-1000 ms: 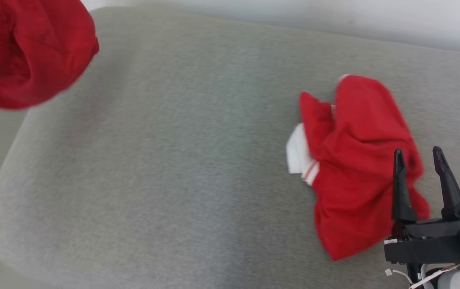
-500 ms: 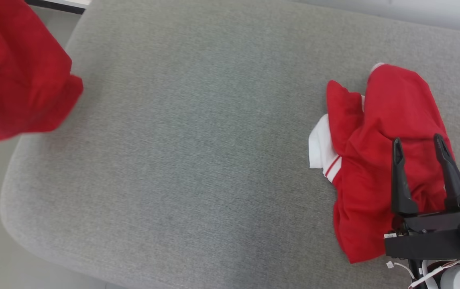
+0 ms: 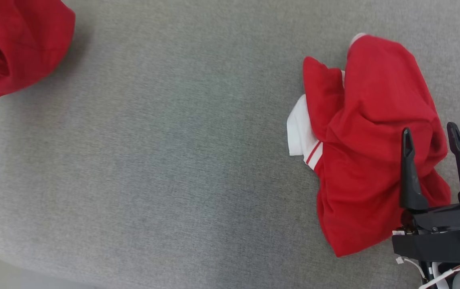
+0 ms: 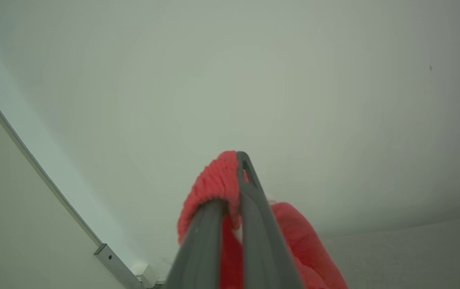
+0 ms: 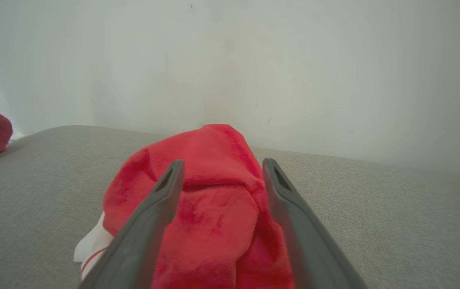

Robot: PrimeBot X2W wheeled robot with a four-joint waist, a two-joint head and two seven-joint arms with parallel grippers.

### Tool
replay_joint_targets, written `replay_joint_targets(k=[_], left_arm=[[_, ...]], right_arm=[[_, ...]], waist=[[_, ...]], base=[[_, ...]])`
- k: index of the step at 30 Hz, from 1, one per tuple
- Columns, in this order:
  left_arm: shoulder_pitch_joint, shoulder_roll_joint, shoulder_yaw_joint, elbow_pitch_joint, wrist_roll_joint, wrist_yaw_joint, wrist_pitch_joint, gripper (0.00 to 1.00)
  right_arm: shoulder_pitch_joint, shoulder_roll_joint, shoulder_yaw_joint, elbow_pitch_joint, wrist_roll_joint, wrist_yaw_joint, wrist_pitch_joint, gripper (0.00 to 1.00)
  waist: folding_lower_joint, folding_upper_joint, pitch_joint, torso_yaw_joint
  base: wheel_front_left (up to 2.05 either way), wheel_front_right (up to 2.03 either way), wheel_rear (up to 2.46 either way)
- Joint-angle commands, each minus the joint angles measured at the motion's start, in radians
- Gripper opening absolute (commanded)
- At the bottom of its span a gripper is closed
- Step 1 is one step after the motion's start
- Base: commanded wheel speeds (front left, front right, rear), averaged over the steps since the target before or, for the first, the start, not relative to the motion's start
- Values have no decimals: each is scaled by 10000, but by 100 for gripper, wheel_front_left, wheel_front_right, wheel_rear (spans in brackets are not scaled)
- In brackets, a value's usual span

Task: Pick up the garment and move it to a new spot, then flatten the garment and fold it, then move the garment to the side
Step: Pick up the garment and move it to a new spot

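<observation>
Now — lifted garment [image 3: 17,44] at far left, second garment [image 3: 366,120] lying under the right arm.
Pressed shut, the left gripper [image 4: 234,172] pinches a fold of the lifted garment, which hangs by the far left edge of the grey cushion [image 3: 174,160]. The right gripper [image 3: 428,128] hovers with fingers spread wide, pointing along the second garment — its long axis runs away from the robot, and the right arm is far nearer it.

A crumpled red fabric garment [image 3: 366,120] with white, red-striped trim is seen lying at the right of a grey woven upholstered cushion [image 3: 174,160]. The right gripper [image 3: 429,128], jaws spread wide, is seen over its near right part; contact cannot be judged. A second bunched red fabric garment [image 3: 13,44] is cut off at the upper left corner.
</observation>
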Motion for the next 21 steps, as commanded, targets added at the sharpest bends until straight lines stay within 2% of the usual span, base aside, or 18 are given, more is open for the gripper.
replay_joint_targets(k=[1,11,17,18,19,20,21], left_arm=[[235,-110,-53,186,-183,22,-33,0],[1601,-1008,-534,2052,-1423,20,-33,0],[2127,-1276,-1079,2861,-1985,21,-33,0],[2098,-1259,-1084,2902,-2031,21,-33,17],[2098,-1259,-1084,2902,-2031,21,-33,17],[2065,-1261,-1050,2928,-2077,21,-33,100],[2035,-1275,-1028,2946,-2093,20,-33,100]], right_arm=[[-12,-21,8,-87,-121,13,49,100],[-255,-19,147,-479,-319,13,298,100],[-330,-19,193,-487,-345,13,368,100],[-329,-19,190,-513,-352,13,378,100],[-329,-19,190,-513,-352,13,378,100],[-326,-19,178,-518,-362,13,391,100],[-326,-19,157,-507,-374,13,393,100]], waist=[[-1,0,328,-228],[-1,0,667,-477],[-1,0,607,-590],[-1,0,590,-590],[-1,0,590,-590],[-1,0,560,-584],[-1,0,518,-573]], base=[[0,0,0],[0,0,0],[0,0,0],[0,0,0],[0,0,0],[0,0,0],[0,0,0]])
